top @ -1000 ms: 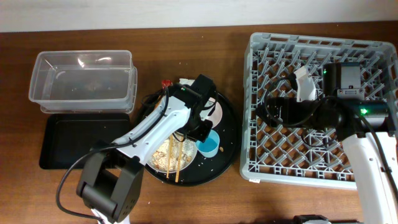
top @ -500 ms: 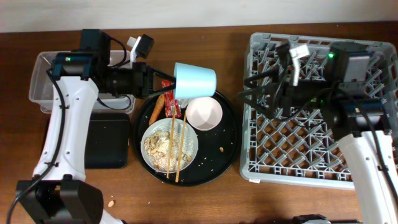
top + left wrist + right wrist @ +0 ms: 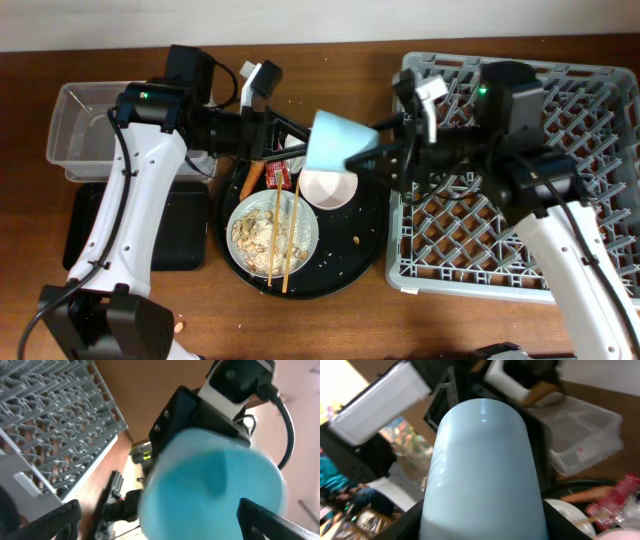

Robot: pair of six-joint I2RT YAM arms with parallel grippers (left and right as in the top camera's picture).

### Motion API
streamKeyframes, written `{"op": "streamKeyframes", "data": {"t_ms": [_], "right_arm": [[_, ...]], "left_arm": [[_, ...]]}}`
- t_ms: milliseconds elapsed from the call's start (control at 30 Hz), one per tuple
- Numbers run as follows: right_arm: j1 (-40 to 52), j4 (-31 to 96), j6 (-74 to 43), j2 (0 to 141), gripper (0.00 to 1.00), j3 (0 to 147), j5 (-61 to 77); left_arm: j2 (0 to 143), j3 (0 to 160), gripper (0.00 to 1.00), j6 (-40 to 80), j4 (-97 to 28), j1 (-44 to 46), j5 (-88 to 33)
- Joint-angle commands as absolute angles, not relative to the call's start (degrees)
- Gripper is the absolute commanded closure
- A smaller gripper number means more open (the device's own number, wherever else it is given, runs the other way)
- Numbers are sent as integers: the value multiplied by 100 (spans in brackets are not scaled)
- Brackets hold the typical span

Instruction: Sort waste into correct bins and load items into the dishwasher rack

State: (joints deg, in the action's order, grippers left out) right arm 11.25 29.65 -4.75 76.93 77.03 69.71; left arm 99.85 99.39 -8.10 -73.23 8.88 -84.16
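Observation:
The light-blue cup hangs tilted over the round black tray's far edge, between both arms. My right gripper reaches in from the rack side, and in the right wrist view its fingers press both sides of the cup. My left gripper stands open at the left of the cup, its fingers spread wider than it. Below lie the small white bowl, the wider white dish with rice-like scraps and chopsticks, the red wrapper and an orange food piece. The dishwasher rack is at the right.
The clear tub sits at the far left with the shallow black tray in front of it. The round black tray holds crumbs. A small orange crumb lies on the table near the left arm's base.
The left gripper lifted the cup and has opened its fingers. The right gripper came left from over the rack and closed onto the cup.

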Motion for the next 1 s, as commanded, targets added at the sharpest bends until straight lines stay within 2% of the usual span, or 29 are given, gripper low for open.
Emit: {"op": "streamKeyframes", "data": {"t_ms": [0, 67, 133, 200, 267, 367, 400, 467, 567, 633, 700, 733, 767, 800, 833, 867, 967], "right_arm": [[102, 3780, -489, 7218, 53, 7776, 6366], [-1332, 5011, -491, 6995, 53, 7778, 5260], [-2206, 6176, -797, 6987, 54, 7797, 3079], [-2606, 6816, -1448, 7153, 54, 7797, 725], [-2617, 6945, -1900, 7596, 53, 7797, -110], [-2626, 6997, -1920, 8425, 53, 7797, -176], [-2628, 7011, -1920, 8748, 49, 7797, -180], [-2628, 6991, -1914, 9236, 23, 7797, -43], [-2574, 6925, -1586, 9139, 22, 8044, 790], [-2115, 6960, -1422, 8573, 23, 8285, 1264], [-1068, 6742, -1330, 7920, 27, 8285, 1723], [23, 6501, -1332, 7712, 31, 8285, 1737], [622, 6342, -1337, 7738, 38, 8283, 1734], [1343, 6086, -1422, 7929, 42, 8274, 1647], [2635, 5607, -2488, 8971, 48, 8272, 585], [2860, 5376, -2921, 9529, 48, 8272, 183], [3081, 4589, -2587, 10571, 49, 8274, 661]], "left_arm": [[9939, 9992, 1, -867, -7135, 884, -7470], [9939, 9992, 1, -864, -7159, 884, -6593], [9939, 9992, 1, -867, -7137, 884, -6445], [9939, 9992, 1, -864, -7116, 884, -6329], [9939, 9992, 1, -864, -7120, 884, -6316], [9939, 9992, 1, -864, -7282, 884, -6313], [9939, 9992, 1, -864, -7314, 884, -6313], [9939, 9992, 1, -864, -7314, 884, -6313], [9939, 9992, 0, -869, -7312, 884, -6313], [9937, 9992, 1, -873, -7269, 884, -6287], [9826, 10066, 1, -869, -7251, 801, -5902], [9537, 10219, 1, -867, -7253, 598, -5404], [9273, 10355, 1, -814, -7264, 386, -5033], [8976, 10503, 1, -325, -7266, 119, -4311], [7822, 10613, 1, 1282, -7408, -899, -1806], [7406, 10613, 1, 1280, -7443, -1229, -1402], [6792, 10613, 1, 1280, -7596, -1433, -401]]}}
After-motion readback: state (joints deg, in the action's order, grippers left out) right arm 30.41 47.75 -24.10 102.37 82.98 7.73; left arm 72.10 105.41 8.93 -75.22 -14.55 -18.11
